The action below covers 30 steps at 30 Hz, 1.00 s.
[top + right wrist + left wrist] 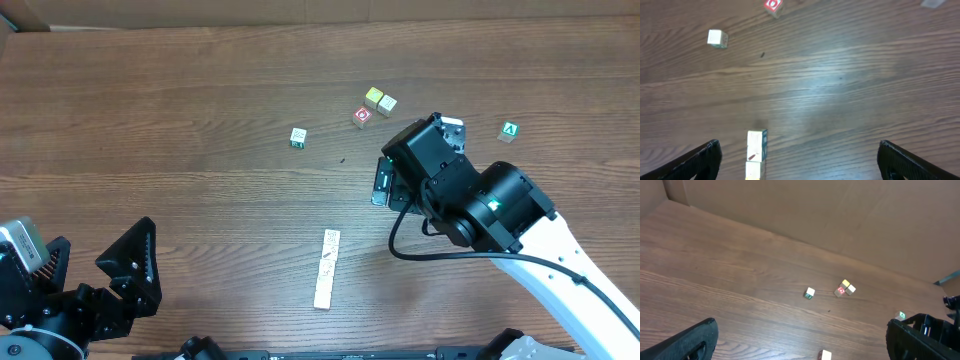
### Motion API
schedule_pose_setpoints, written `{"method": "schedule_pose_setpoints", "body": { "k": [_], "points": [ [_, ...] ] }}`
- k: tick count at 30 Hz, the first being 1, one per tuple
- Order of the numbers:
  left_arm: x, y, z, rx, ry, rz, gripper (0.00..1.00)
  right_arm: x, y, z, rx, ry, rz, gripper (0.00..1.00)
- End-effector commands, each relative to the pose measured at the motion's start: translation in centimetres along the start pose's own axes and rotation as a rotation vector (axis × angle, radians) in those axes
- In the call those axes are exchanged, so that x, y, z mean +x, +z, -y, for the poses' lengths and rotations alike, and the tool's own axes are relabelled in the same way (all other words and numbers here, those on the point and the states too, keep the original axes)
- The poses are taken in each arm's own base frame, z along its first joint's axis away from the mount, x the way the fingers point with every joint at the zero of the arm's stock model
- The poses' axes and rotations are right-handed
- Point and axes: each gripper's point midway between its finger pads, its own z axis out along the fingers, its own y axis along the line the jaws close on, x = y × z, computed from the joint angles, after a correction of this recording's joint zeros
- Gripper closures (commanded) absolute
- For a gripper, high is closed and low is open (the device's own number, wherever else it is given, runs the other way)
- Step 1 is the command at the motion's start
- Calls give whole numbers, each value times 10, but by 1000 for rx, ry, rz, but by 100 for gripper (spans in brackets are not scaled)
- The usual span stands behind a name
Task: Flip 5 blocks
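Observation:
Several pale blocks (327, 268) lie end to end in a short row on the table's near middle. The row's far end shows in the right wrist view as blocks (756, 145), low between the jaws and nearer the left finger. Its tip is the block (825, 354) at the bottom of the left wrist view. One more pale block (298, 137) (716, 38) (810, 293) sits alone farther back. My right gripper (378, 183) (800, 162) hovers open, right of the row. My left gripper (95, 262) (805, 345) is open at the front left, holding nothing.
A red-faced cube (362, 117) sits at the back with a yellow-topped cube (374, 97) and a cream cube (387, 104) touching behind it. A green cube with a white A (510, 131) lies at the far right. A cardboard wall (840, 215) borders the table's back.

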Motion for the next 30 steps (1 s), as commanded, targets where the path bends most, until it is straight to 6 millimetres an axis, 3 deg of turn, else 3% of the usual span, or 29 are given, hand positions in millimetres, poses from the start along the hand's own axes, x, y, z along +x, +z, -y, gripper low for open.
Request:
{"method": "schedule_pose_setpoints", "body": {
  "k": [1,8,10,14,18,22,30],
  "points": [
    [1,0,1,3,-9,-5,0,-28,-26,5,-23,-1,157,0],
    [1,0,1,3,-8,-5,0,-76,-66,-15,-296,-310,404,0],
    [1,0,1,3,-9,-5,0,-86,-79,-7,-352,-323,471,0],
    [1,0,1,3,-9,-5,0,-97,-97,26,-365,-240,612,0],
    [1,0,1,3,-9,-5,0,-81,-104,47,-356,-264,736,0],
    [1,0,1,3,-8,-5,0,-51,-95,60,-370,-287,843,0],
    [1,0,1,4,-9,-7,0,1,-42,80,-429,-286,1001,0]
  ]
}}
